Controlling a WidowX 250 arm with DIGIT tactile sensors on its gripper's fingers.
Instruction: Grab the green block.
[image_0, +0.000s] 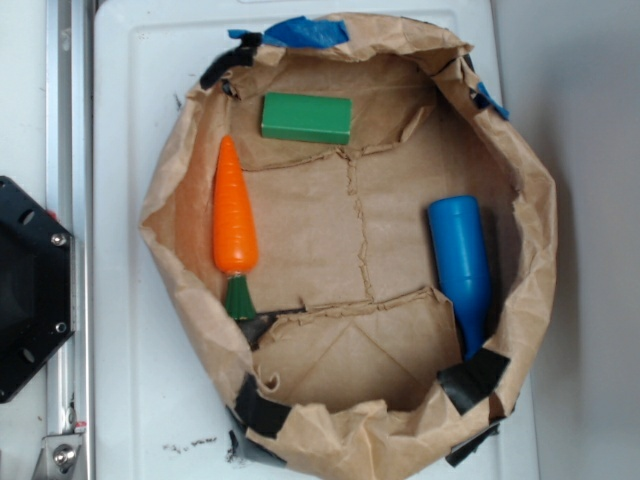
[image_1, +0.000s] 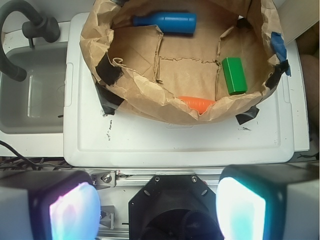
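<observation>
**Grasp not started: green block untouched in the bag**

I judge nothing of the task done yet. The green block (image_0: 307, 118) lies flat on the floor of the rolled-down brown paper bag (image_0: 530, 190), near its wall, above the tip of the toy carrot (image_0: 234, 215) and well apart from the blue bottle (image_0: 462, 262). My tool (image_1: 159, 205) sits back over the edge of the white worktop (image_1: 175, 145), outside the bag, its fingers (image_1: 242, 207) spread wide and empty. Reach, descent and closing all remain. The exterior view shows no arm over the bag.
</observation>
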